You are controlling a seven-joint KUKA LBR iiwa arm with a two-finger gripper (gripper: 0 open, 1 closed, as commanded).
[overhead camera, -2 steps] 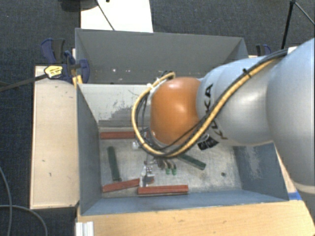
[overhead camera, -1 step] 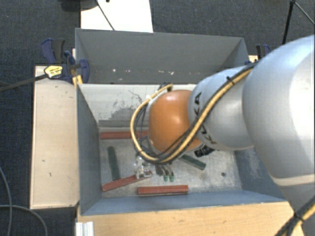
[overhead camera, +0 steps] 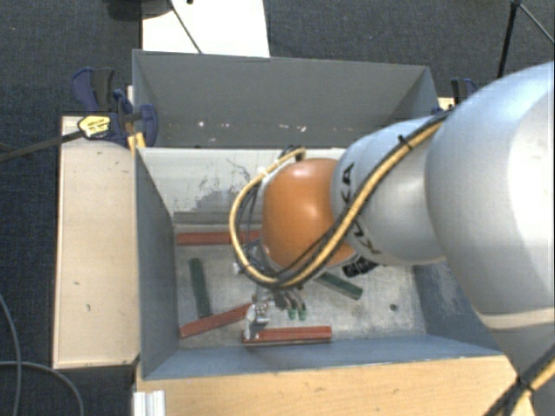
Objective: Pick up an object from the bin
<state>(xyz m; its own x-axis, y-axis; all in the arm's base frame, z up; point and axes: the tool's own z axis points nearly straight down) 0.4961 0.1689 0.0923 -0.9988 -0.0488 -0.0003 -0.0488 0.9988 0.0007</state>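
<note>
Grey bin (overhead camera: 156, 258), few loose things on its floor. Far left, a dark green stick (overhead camera: 200, 288) is lying alone, running roughly front to back. Behind it, a back red-brown bar (overhead camera: 204, 238) is lying along the foot of the rear wall, its right end passing under the arm's cable loop (overhead camera: 236, 224). In front of the green stick, a slanted red-brown bar (overhead camera: 212, 321) is lying with its right end rising toward the middle.

The gripper (overhead camera: 258, 321) is hanging low over the front middle of the floor, right where the slanted bar's right end is meeting the left end of a front red-brown bar (overhead camera: 295, 334) — open or closed, cannot tell, and cannot tell if it is touching either bar. The front bar is lying flat along the near wall. The orange wrist cover (overhead camera: 299, 211) is sitting above the gripper.

Just right of the gripper, short green pieces (overhead camera: 297, 313) are lying behind the front bar. Further right, a right green stick (overhead camera: 340, 287) is lying tilted — partly under the arm.
</note>
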